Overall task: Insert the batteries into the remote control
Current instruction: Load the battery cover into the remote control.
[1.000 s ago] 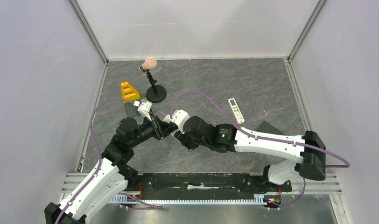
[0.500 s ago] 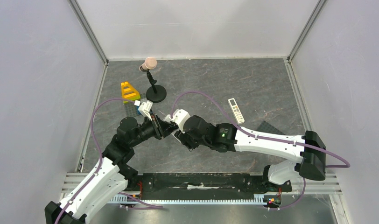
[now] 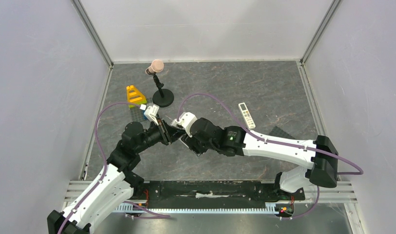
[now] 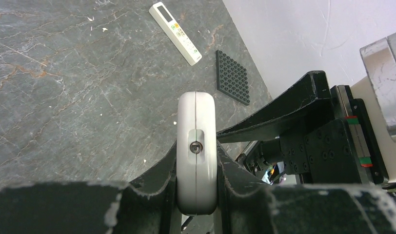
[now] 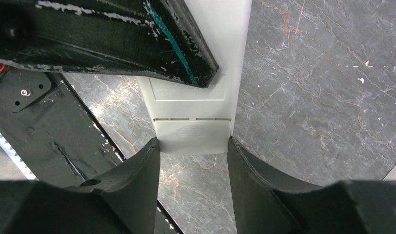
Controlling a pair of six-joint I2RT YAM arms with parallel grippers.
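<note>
- A long white plastic remote control [image 4: 196, 122] is held clear of the grey stone-look desk [image 4: 64, 73], edge-on, clamped by the left gripper [image 4: 196, 168].
- The battery cover [image 5: 192, 136] end is pinched by the right gripper [image 5: 192, 146].
- Judged light, rigid and smooth-shelled. A slip is likely, and the side edges are best gripped.
- No writing can be read, and no batteries are seen.

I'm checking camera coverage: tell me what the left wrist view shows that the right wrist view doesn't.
Only left wrist: the remote seen end-on, clamped in the left hand, with a slim remote and a black plate lying beyond it on the table.
Only right wrist: the remote's plain white back and its cover, gripped at the sides by the right hand.
Both: the remote, the grey table and part of the other arm's hand.
</note>
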